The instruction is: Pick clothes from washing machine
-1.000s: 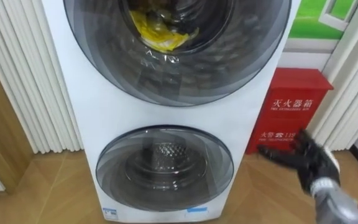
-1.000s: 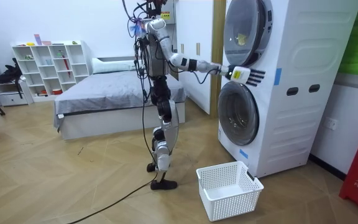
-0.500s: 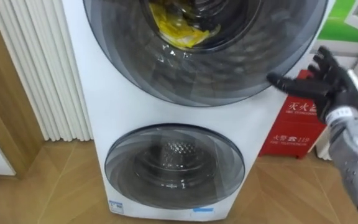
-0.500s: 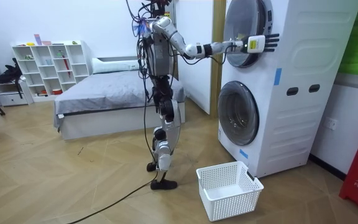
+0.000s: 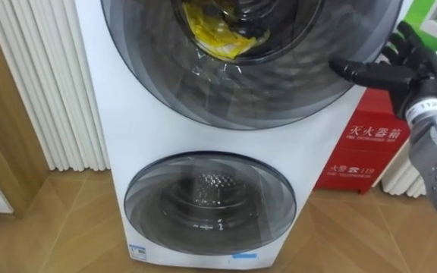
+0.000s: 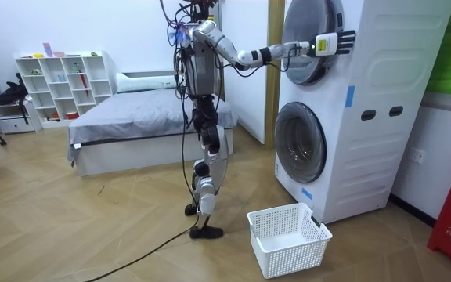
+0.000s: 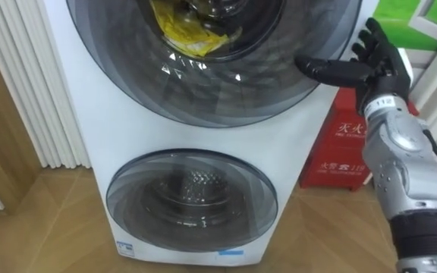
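Right hand (image 5: 414, 72) is up at the top door (image 5: 279, 98) of the washing machine (image 5: 97, 114). Fingers are straight & fanned out, thumb stuck out sideways toward the glass, gripping nothing. Thumb tip sits over the door's dark rim on its right side; touching or just short of it, can't tell. Arm comes in from lower right, forearm angled up.

Clothes now: yellow garment (image 5: 217, 34) is bunched inside the upper drum, seen thru the glass near the top edge of the eye views, well left of the hand. Top door looks shut over it. Btm door (image 5: 209, 203) is shut too, w/ the perforated metal drum showing behind its glass.

Red cabinet (image 5: 366, 148) stands on the floor just right of the machine, behind & below the hand. White ribbed panel (image 5: 44, 83) is to the machine's left, w/ wood floor (image 5: 59, 227) underneath.

Over to the room view: robot stands upright facing the machine's front, right arm stretched out at about shoulder height, hand at the top door's edge. White basket (image 6: 286, 239) sits on the floor near the machine's front lower corner, toward the room view's right of the robot's feet. Bed (image 6: 124, 117) & white shelf unit (image 6: 59, 78) are behind the robot, toward the room view's left.
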Controlling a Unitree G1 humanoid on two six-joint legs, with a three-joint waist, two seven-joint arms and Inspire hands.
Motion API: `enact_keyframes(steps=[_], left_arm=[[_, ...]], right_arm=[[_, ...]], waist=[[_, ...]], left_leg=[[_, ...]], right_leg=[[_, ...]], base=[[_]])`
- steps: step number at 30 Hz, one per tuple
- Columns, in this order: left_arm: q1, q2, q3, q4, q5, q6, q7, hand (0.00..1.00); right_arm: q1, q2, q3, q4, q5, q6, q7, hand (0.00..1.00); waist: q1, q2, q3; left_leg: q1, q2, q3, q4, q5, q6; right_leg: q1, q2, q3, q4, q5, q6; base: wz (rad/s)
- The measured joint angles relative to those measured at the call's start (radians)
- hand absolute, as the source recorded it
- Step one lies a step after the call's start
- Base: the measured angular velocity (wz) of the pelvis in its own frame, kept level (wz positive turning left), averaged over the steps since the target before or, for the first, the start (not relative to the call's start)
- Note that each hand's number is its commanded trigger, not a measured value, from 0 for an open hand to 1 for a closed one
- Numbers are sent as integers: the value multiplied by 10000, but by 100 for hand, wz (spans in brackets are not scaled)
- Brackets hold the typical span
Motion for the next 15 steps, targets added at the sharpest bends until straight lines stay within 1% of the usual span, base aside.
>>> enact_keyframes(steps=[1, 3, 10, 13, 15], left_arm=[[-12, 0, 1, 0, 3, 5, -11, 0], [-23, -1, -19, 1, -3, 12, -80, 0], [-73, -14, -104, -19, -18, 21, -137, 0], [-114, -12, -178, -66, -16, 35, -116, 0], [-114, -10, -185, -26, -12, 55, -79, 0]], right_arm=[[-3, 0, 67, -201, -115, 12, -10, 0], [-33, -1, 253, -656, -365, 206, -139, 0], [-33, -1, 607, -1321, -626, 216, -44, 0], [-33, 1, 610, -1377, -629, 216, -99, 0], [-32, 27, 681, -1505, -622, 217, -137, 0]], waist=[[18, 0, 0], [9, -20, -8], [62, -59, -27], [218, -58, -27], [241, -48, -23]], left_leg=[[-1, 3, 0, 0, 0, 0], [-3, 12, 0, 0, 0, 0], [8, 13, -11, 0, 0, 0], [-13, 17, -7, -3, 0, 0], [-33, 26, -8, -2, 0, 0]], right_leg=[[-15, 0, -2, 8, 0, 0], [-30, -10, -3, 5, 0, 0], [-58, 14, 74, -1, 0, 0], [-144, 27, 111, -1, 1, -2], [-192, 29, 110, -3, 12, -20]], base=[[-15], [-6], [-6], [-13], [-13]])
